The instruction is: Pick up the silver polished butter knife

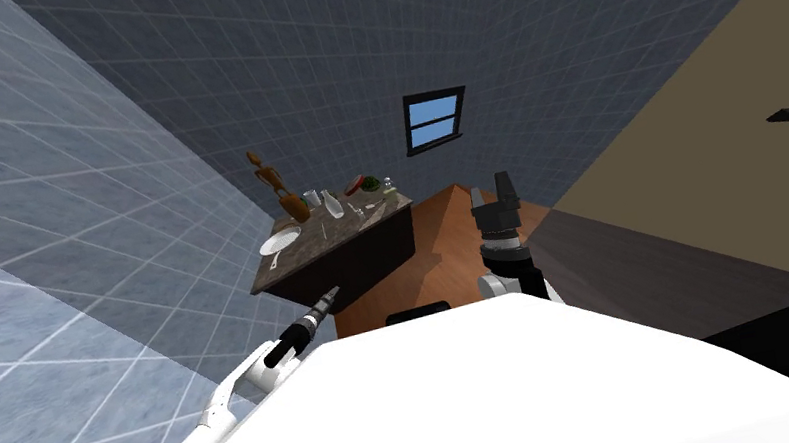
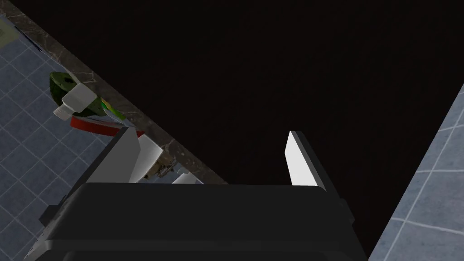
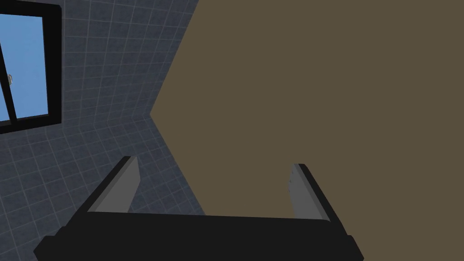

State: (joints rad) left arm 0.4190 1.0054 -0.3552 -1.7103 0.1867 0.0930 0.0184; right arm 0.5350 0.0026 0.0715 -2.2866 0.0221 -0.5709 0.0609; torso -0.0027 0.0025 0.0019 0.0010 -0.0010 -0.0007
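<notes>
A dark cabinet with a brown marbled top (image 1: 325, 241) stands against the tiled wall ahead. Several small things lie on it; a thin pale piece (image 1: 357, 208) could be the knife, but it is too small to tell. My left gripper (image 1: 332, 294) reaches toward the cabinet's front, below the level of the top. In the left wrist view the left gripper (image 2: 210, 131) is open and empty, facing the cabinet's dark side (image 2: 272, 68) under the top's edge (image 2: 149, 124). My right gripper (image 1: 502, 179) is raised on the right, and the right gripper (image 3: 214, 161) is open and empty.
On the top are a wooden figure (image 1: 269, 179), a white plate (image 1: 280, 243), a pale bottle (image 1: 333, 204), a red dish (image 1: 355, 183) and a green thing (image 1: 370, 184). The left wrist view shows a white-capped bottle (image 2: 74, 99) by a red dish (image 2: 95, 127). Wooden floor (image 1: 447, 245) lies right of the cabinet.
</notes>
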